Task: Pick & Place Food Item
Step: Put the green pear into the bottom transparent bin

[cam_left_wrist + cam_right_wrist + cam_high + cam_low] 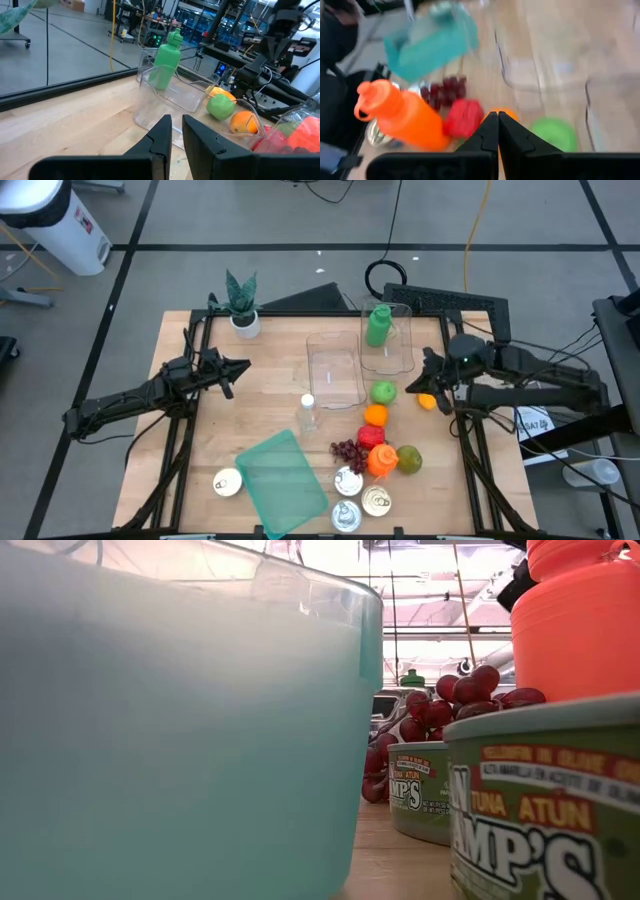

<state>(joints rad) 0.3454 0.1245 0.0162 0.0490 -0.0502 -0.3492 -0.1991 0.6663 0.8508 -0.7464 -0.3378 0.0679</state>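
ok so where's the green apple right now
In the high view the green apple sits right of centre, just in front of the clear container and behind the orange.

Pale wood table [200, 440], matt; clear glossy plastic bins [336, 370]; frosted teal plastic tub [283, 482]; shiny metal tuna cans [377, 500].

robotics lab or workshop: concrete floor [250, 220] with taped lines, cables [470, 230] trailing to the table [270, 380], equipment racks [200, 20] with lit electronics behind, test props like tuna cans [545, 810] and plastic fruit [384, 392] set out
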